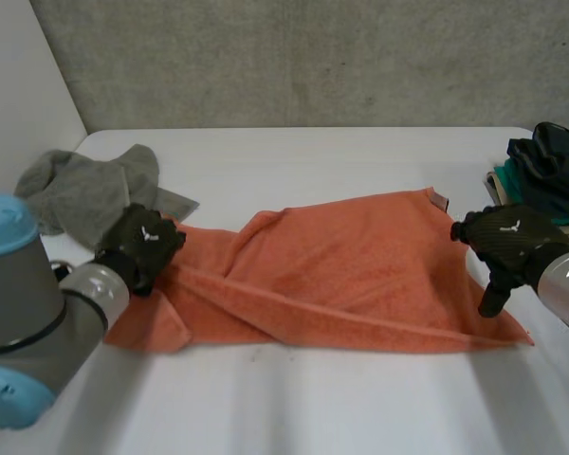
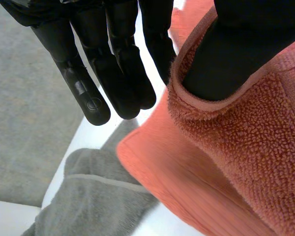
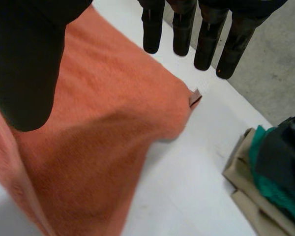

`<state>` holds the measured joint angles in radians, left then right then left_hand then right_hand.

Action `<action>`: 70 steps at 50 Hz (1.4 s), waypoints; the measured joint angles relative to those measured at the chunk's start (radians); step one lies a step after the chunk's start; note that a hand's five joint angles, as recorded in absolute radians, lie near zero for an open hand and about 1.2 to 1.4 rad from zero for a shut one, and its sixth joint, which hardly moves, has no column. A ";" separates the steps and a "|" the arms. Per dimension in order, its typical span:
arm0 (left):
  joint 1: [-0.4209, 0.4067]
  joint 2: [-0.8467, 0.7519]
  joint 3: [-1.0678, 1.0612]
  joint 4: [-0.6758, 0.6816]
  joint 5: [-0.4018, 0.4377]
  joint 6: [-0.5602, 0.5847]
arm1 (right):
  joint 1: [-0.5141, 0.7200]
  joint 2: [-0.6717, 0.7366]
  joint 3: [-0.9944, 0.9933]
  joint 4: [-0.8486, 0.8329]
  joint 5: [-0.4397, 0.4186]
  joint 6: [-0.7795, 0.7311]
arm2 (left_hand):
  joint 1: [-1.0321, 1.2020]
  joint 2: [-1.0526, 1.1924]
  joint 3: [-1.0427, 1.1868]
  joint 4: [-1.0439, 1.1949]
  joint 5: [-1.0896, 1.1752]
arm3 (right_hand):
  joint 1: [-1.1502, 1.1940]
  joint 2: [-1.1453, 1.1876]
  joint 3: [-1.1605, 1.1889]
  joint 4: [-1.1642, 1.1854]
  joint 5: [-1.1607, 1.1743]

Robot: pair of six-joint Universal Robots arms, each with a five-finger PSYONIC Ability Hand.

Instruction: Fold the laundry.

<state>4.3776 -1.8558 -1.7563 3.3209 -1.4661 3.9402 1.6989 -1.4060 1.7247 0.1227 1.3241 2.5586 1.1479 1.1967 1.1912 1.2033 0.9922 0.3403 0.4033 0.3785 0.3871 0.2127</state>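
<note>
On the white table [image 1: 360, 152], centre: orange towel [image 1: 341, 275] rumpled, near flap doubled over | left hand [image 1: 142, 245] at left edge, fingers [image 2: 113, 83] closed, hem gripped against thumb | right hand [image 1: 507, 242] at right edge, unclenched, holding nothing | risk: hem could slide off on lift, skewing fold.

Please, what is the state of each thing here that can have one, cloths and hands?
orange towel: lying mostly flat, rumpled and doubled over at its left end.
grey towel: crumpled in a heap.
stack of clothes: folded.
left hand: closed, the orange towel's edge gripped against its thumb.
right hand: open, fingers straight, at the towel's right edge.
</note>
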 measured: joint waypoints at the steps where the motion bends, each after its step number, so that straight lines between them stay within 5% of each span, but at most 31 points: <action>1: -0.001 -0.011 0.024 0.001 -0.007 -0.015 | -0.007 -0.004 -0.009 0.023 -0.017 0.033 | 0.000 0.000 0.000 0.000 0.000 | 0.000 0.000 0.000 0.000 0.000; 2: -0.001 -0.021 0.045 0.001 -0.015 -0.027 | -0.013 -0.007 -0.014 0.041 -0.032 0.054 | 0.000 0.000 0.000 0.000 0.000 | -0.100 -0.134 -0.126 -0.119 -0.124; 13: -0.003 -0.115 0.165 -0.004 -0.066 -0.070 | -0.064 0.033 0.020 0.155 -0.181 0.101 | 0.000 0.000 0.000 0.000 0.000 | -0.119 -0.153 -0.145 -0.134 -0.136; 22: 0.010 -0.133 0.171 0.000 -0.066 -0.069 | -0.078 0.116 0.031 0.104 -0.156 0.072 | 0.000 0.000 0.000 0.000 0.000 | -0.022 -0.054 -0.002 -0.015 -0.015; 32: 0.033 -0.150 0.193 0.002 -0.066 -0.068 | -0.082 0.131 0.091 0.050 -0.152 -0.009 | 0.000 0.000 0.000 0.000 0.000 | 0.301 0.348 0.370 0.361 0.336; 50: 0.034 -0.175 0.223 0.001 -0.068 -0.067 | -0.079 0.167 0.145 -0.099 -0.153 -0.014 | 0.000 0.000 0.000 0.000 0.000 | 0.323 0.371 0.397 0.387 0.359; 70: 0.042 -0.174 0.223 -0.009 -0.072 -0.069 | -0.081 0.204 0.146 -0.136 -0.157 -0.048 | 0.000 0.000 0.000 0.000 0.000 | 0.576 0.675 0.705 0.689 0.660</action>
<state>4.4198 -2.0298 -1.5332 3.3124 -1.5380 3.8716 1.6182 -1.2021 1.8711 -0.0131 1.1669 2.5111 1.1479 1.1967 1.1912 1.2033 0.9922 0.9160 1.0779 1.0836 1.0765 0.8731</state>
